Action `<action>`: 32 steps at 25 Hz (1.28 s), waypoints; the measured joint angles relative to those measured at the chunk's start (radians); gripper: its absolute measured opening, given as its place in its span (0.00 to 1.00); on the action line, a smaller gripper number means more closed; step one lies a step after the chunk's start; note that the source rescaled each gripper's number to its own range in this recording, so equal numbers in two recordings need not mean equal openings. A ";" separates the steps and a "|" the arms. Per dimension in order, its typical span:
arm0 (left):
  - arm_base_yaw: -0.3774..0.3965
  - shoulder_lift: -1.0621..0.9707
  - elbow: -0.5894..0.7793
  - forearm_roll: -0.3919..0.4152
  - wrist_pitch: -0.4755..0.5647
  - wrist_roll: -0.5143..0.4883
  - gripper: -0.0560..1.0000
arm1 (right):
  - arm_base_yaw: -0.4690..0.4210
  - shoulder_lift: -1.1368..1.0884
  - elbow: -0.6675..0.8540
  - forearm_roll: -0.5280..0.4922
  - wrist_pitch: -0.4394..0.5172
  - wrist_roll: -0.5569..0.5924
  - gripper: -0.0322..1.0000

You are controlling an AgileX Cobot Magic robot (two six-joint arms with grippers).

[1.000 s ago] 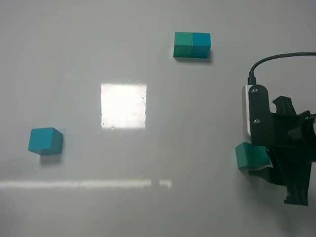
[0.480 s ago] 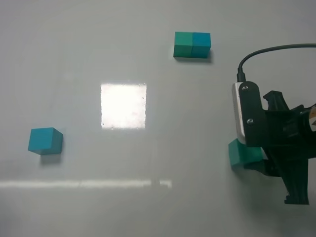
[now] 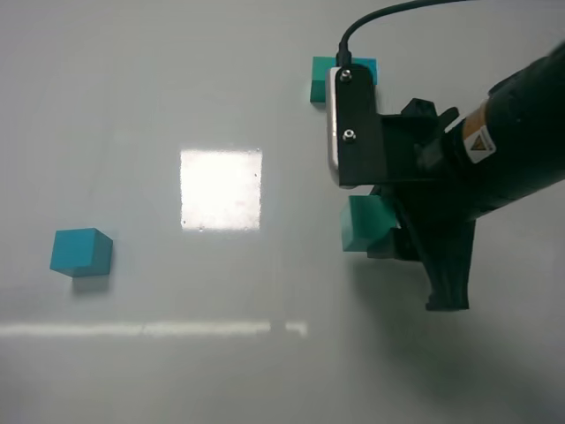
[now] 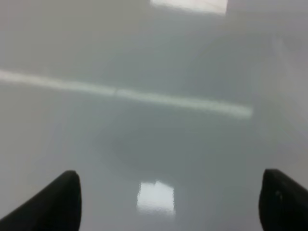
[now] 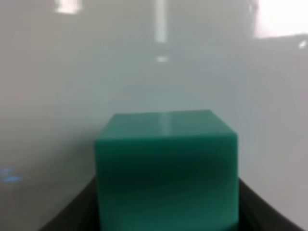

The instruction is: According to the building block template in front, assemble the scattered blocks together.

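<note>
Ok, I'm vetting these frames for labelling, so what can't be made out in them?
Template: high view, the right arm covers most; only green and blue edges show.
Right hand: wrist view, the green cube fills the frame, and the edge crops the fingers.
Left hand: wrist view, just two blurred dark tips at the edge; absent from the high view.
Blue cube: in the high view only.

The right arm [image 3: 521,132] is thick and matte black. It carries a small orange-yellow label [image 3: 478,141] with a black warning triangle. At the wrist is a black bracket [image 3: 362,155] with a pale silver-white edge and two small screws [image 3: 350,134]. A black cable [image 3: 364,22] plugs in on top. Its jaws are black and angular. The left arm's jaws show only dark, rounded tips.
</note>
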 joint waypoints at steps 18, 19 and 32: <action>0.000 0.000 0.000 0.000 0.000 0.000 0.78 | 0.038 0.247 -0.115 -0.008 -0.103 0.028 0.03; 0.000 0.000 0.000 0.000 0.000 0.000 0.78 | 0.038 0.250 -0.116 -0.016 -0.114 0.034 0.03; 0.000 0.000 0.000 0.000 0.000 0.000 0.78 | 0.055 0.267 -0.124 -0.023 -0.146 0.074 0.84</action>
